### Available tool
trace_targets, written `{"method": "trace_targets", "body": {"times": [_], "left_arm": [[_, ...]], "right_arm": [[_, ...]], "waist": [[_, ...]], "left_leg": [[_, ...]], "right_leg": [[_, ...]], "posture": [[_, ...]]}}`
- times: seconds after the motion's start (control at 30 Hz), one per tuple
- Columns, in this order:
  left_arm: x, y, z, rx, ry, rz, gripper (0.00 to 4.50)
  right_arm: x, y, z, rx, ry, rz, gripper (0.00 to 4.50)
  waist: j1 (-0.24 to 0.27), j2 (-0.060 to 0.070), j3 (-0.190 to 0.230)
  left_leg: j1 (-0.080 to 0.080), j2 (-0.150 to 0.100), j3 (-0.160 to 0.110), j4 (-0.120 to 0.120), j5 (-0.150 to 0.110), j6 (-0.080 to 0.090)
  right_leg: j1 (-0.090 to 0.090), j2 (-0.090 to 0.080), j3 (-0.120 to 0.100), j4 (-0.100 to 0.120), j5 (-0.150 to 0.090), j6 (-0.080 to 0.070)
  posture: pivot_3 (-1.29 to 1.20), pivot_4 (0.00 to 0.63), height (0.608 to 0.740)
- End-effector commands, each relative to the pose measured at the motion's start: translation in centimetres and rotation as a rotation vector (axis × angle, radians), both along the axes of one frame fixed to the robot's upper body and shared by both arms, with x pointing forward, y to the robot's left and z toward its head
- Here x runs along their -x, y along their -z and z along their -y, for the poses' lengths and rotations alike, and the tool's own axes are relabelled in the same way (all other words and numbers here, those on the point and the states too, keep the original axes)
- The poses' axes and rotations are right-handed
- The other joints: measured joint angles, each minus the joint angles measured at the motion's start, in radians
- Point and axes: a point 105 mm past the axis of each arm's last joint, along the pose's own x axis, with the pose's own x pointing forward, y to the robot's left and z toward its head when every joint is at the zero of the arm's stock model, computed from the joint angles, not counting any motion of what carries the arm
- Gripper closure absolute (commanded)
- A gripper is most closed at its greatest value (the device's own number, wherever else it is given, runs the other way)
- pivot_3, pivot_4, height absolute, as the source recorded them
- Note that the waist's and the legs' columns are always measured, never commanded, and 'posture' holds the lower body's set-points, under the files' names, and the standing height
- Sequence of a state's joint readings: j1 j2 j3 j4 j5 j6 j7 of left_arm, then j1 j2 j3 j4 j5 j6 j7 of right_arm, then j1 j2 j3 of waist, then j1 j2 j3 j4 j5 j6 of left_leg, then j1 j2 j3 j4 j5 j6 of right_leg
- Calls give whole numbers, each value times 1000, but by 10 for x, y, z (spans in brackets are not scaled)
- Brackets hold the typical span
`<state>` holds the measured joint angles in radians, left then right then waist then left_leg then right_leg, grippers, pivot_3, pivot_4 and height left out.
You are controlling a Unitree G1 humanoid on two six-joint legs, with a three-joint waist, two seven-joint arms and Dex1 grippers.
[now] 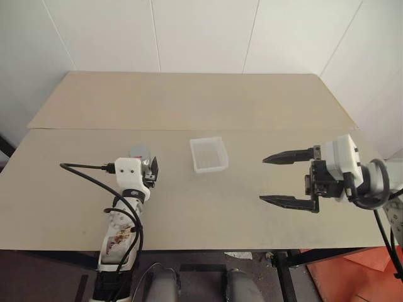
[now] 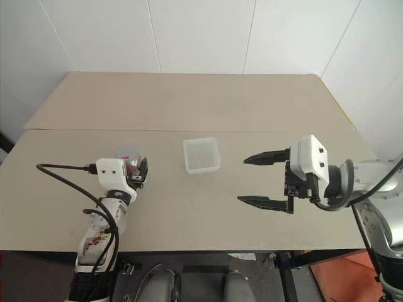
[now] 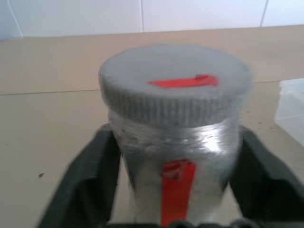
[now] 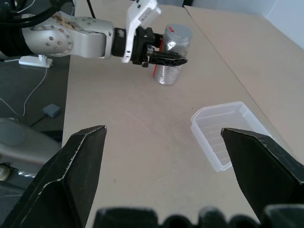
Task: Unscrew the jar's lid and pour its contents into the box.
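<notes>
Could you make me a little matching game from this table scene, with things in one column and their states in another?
Things:
1. jar
2. lid
3. box
4. right gripper

States:
a. empty, in the middle of the table
b. fingers wide apart, holding nothing
c. gripped between the left gripper's fingers
d. on the jar, marked with a red stripe

Pairs: 1-c, 2-d, 3-a, 4-b

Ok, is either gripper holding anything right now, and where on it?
The left gripper grips the jar around its body, below the lid. The right gripper is open and empty.
</notes>
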<state>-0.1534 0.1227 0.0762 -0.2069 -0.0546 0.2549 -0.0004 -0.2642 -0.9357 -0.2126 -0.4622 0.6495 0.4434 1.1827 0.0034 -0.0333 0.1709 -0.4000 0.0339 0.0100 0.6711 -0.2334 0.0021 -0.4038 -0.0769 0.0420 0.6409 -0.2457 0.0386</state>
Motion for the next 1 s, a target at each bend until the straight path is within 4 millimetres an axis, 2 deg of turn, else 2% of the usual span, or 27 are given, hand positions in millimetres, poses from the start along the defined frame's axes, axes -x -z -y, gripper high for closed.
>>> {"method": "trace_targets", "body": {"times": [0.03, 0.2, 0.43, 0.53, 0.7, 0.83, 1.0], "left_arm": [[-2, -11, -1, -16, -18, 59, 2526], [-4, -20, 2, -24, 23, 89, 2579], [2, -53, 18, -15, 317, 126, 2579], [11, -76, 22, -12, 578, 113, 2579], [16, -94, 29, -34, 886, 85, 2579], [18, -100, 43, -58, 1131, 61, 2579], [20, -104, 57, -113, 1390, 14, 2579]], "right_arm": [[6, -13, 1, 3, -15, 78, 0], [10, -12, -3, -17, -30, 83, 0], [-1, -20, -26, -112, -46, 104, 0], [-26, -31, -53, -216, 45, 110, 0], [-45, -40, -88, -277, 87, 70, 0], [-53, -46, -116, -284, 72, 15, 0], [-55, -54, -136, -302, 30, -21, 0]], "waist": [[0, 0, 0], [0, 0, 0], [-11, 0, 0], [-24, 0, 0], [-20, 1, 0], [-15, 1, 1], [-16, 1, 1]], "left_leg": [[0, 0, 0, 0, 0, 0], [0, 0, 0, 0, 0, 0], [0, 0, 0, 0, 0, 0], [1, 1, 0, 0, 0, 0], [0, 1, -1, -1, 0, -1], [-4, 0, -1, 0, 0, -1], [-8, 0, -2, 0, 1, -1]], "right_leg": [[0, 0, 0, 0, 0, 0], [0, 0, 0, 0, 0, 0], [0, 0, 0, 0, 0, 0], [-1, 1, 0, 2, 0, 0], [-2, 1, -1, 2, 0, 0], [-5, 0, -2, 1, 0, 0], [-8, 0, -3, 2, 0, 0]], "posture": [[0, 150, 740], [0, 150, 740], [0, 150, 740], [0, 150, 740], [0, 150, 740], [0, 150, 740], [0, 150, 740]]}}
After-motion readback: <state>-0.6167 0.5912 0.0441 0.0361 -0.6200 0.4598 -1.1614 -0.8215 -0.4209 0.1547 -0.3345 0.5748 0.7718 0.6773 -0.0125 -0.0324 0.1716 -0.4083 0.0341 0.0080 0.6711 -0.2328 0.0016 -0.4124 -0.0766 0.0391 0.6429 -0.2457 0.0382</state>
